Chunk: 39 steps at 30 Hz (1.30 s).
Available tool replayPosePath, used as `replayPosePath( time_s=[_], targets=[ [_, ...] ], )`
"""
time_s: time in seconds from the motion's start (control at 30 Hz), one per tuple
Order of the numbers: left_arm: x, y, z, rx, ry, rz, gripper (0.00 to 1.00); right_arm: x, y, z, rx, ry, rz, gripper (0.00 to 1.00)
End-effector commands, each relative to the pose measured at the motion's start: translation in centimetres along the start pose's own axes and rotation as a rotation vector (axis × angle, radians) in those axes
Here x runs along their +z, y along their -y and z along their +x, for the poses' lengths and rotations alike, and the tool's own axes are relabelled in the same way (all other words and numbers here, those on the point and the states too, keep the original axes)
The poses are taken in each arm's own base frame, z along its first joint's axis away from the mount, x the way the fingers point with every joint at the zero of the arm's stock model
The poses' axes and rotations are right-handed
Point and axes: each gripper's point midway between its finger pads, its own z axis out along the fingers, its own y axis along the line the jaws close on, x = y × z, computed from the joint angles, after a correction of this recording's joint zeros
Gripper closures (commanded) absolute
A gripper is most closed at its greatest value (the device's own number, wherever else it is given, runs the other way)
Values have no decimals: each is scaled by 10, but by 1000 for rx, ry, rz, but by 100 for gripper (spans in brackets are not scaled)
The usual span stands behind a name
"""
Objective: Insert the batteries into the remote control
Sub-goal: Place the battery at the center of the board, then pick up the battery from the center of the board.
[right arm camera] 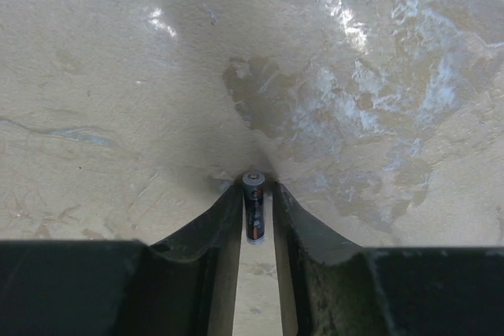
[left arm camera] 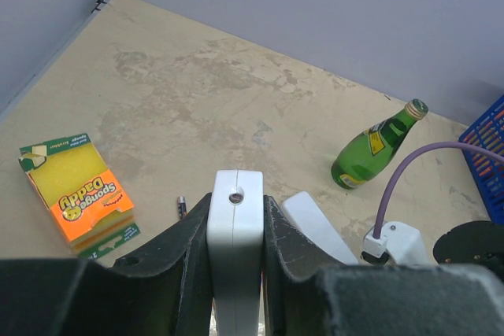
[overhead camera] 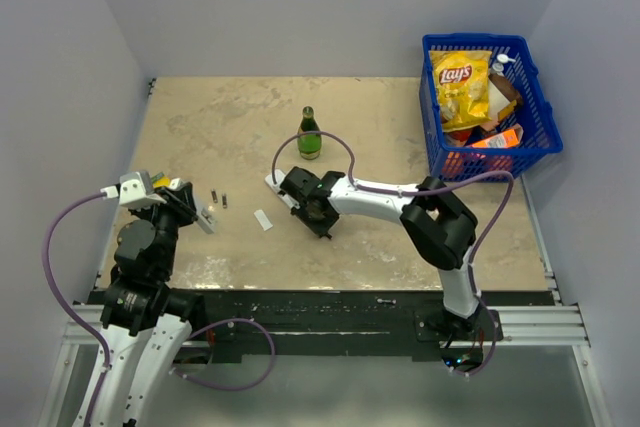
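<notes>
My left gripper (left arm camera: 236, 202) is shut on the white remote control (left arm camera: 235, 257), which stands on edge between its pads with the small round lens end pointing away. From above, this gripper (overhead camera: 197, 213) sits at the table's left side. Two batteries (overhead camera: 213, 196) (overhead camera: 224, 201) lie on the table just right of it; one battery (left arm camera: 182, 208) shows beside the left finger. My right gripper (right arm camera: 257, 186) hangs low over the table near the middle. Another battery (right arm camera: 253, 210) lies between its fingers, against the left one, with a small gap on the right.
A second white bar (overhead camera: 276, 184) (left arm camera: 315, 226) lies by the right gripper. A small white flat piece (overhead camera: 263, 219) lies in front of it. A green bottle (overhead camera: 310, 135) stands behind. A sponge pack (left arm camera: 79, 194) lies at the left. A blue basket (overhead camera: 540, 97) of snacks is at the back right.
</notes>
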Motion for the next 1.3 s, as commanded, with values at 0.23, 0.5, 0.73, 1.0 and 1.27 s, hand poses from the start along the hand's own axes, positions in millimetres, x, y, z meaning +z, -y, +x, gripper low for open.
replayPosePath(
  time_s=[0.23,0.5,0.73,1.0,1.27],
  targets=[
    [4,5,-9,16,31,22,100,14,-1,-8,-19,-24,-6,71],
    [4,12,-7,2,21,57,100,6,-5,-12,-23,1,-35,99],
    [1,50,-3,-75,13,262,100,-66,-11,-52,5,264,-114,100],
    [-6,99,6,-219,6,544,100,-179,-30,-103,47,760,-258,100],
    [-19,130,22,-445,-29,783,100,-289,-41,-115,47,1238,-422,100]
  ],
)
